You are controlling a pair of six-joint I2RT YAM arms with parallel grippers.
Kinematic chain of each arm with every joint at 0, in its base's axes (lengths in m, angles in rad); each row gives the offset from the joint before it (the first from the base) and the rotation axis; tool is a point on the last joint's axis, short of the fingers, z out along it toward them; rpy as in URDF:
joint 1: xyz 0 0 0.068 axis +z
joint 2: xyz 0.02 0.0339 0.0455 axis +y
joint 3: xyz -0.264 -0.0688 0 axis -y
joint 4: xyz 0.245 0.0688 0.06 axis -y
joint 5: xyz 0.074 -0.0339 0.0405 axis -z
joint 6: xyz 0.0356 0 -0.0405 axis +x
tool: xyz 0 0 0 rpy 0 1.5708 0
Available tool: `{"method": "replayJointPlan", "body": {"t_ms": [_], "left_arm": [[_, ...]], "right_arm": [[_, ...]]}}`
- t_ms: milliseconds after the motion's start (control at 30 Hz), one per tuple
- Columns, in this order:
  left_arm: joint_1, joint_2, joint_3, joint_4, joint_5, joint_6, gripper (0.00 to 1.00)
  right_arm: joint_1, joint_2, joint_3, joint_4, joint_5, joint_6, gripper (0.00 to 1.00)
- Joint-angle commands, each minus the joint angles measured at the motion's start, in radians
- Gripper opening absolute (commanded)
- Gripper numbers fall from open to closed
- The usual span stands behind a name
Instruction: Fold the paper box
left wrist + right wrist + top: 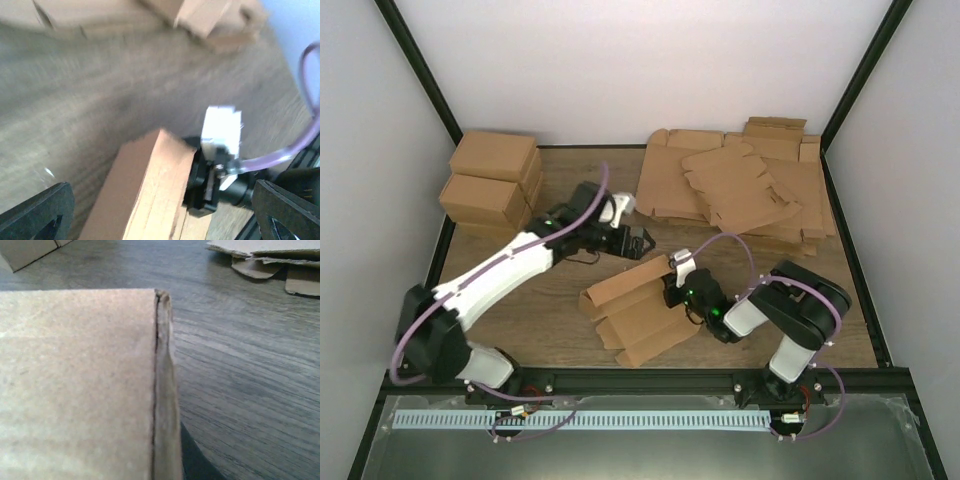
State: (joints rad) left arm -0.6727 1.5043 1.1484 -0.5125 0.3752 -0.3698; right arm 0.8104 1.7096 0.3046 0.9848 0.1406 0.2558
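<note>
Grip: my right pincer [673,291] clamped on paper box [645,335] wall; left pincer [644,243] apart, clear. Best next: left grips paper box's left end

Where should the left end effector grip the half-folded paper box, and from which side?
On the paper box, probably the upright wall near its left end, coming from above: that thin edge stands clear, and the right end effector clamps the right end.

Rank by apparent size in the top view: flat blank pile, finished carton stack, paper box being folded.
1. flat blank pile, the largest.
2. paper box and carton stack: similar, too close to rank.
</note>
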Motion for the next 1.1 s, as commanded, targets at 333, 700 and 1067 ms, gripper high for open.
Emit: {"method": "replayJointPlan", "body": {"t_ms": [333,700,1067], "left_arm": [[0.013,-0.514,0.079,-0.24,-0.275,-0.182,1.0],[0.013,-0.739,-0.061,-0.305,-0.249,-0.398,1.0],[0.013,-0.814,-0.397,-0.063,-0.128,-0.469,0.95]], "right_arm": [[-0.029,-0.235,0.168,-0.373,0.205,0.415,0.01],[-0.076,-0.273,0.219,-0.43,0.123,0.562,0.01],[-0.076,-0.308,0.203,-0.432,0.118,0.558,0.01]]}}
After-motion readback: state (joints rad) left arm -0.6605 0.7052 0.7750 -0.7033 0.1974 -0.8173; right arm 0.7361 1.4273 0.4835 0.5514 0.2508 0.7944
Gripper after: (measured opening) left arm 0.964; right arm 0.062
